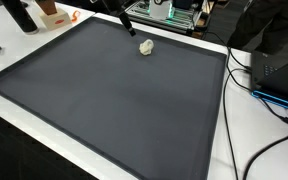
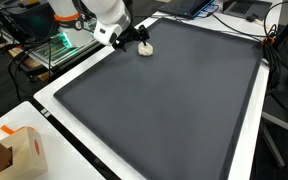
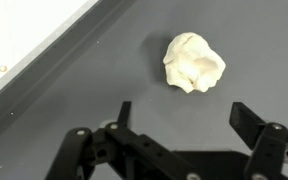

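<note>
Near one edge of the dark grey mat [image 1: 114, 110] lies a small cream-coloured lump [image 1: 146, 46], crumpled and irregular in shape, resting on the mat surface. Both exterior views show it close to the mat's border, with most of the mat stretching away from it. The end effector [image 1: 131, 29] hangs just beside the lump, reaching in from the mat's edge on the side of the white arm.

From the wrist view the end effector [image 3: 184, 116] is spread wide, its two black fingers [image 3: 124, 110] standing well apart with nothing between them. The lump [image 3: 194, 62] sits a little beyond the fingertips, within the width of the gap and somewhat toward one finger, and touches neither. The pale worktop [image 3: 24, 30] shows as a strip along the mat's rim in the corner of that view.

Seen in an exterior view, the end effector [image 2: 140, 38] points at the lump [image 2: 145, 48] from close by. An orange and white box [image 2: 19, 150] stands on the worktop off the mat, well apart from the lump. Black cables [image 1: 246, 95] trail over the worktop beside the mat on another side.
</note>
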You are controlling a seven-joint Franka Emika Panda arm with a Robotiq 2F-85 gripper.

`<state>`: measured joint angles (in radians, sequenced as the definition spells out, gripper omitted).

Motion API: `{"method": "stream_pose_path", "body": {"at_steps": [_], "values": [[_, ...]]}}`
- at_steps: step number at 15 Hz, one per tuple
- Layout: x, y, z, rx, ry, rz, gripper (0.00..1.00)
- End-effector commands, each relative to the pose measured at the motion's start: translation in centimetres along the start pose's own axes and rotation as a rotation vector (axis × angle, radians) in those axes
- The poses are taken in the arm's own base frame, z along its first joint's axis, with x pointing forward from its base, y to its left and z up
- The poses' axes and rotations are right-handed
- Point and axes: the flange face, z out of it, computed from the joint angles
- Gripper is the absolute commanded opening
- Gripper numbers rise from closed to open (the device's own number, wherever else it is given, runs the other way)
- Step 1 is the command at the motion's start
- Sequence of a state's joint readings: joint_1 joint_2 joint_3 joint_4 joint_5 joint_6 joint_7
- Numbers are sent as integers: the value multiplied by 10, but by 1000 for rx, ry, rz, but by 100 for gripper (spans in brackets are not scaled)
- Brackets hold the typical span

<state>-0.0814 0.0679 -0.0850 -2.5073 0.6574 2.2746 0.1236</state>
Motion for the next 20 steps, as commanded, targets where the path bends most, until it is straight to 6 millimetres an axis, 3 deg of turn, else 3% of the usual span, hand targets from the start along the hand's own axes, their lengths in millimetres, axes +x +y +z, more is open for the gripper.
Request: {"method": "stream_pose_path", "body": {"at_steps": [1, 11, 20], "values": [[9, 2, 5, 10, 0, -33, 100], [20, -19, 3, -86, 29, -214, 100], [17, -70, -17, -224, 83, -407, 100]]}}
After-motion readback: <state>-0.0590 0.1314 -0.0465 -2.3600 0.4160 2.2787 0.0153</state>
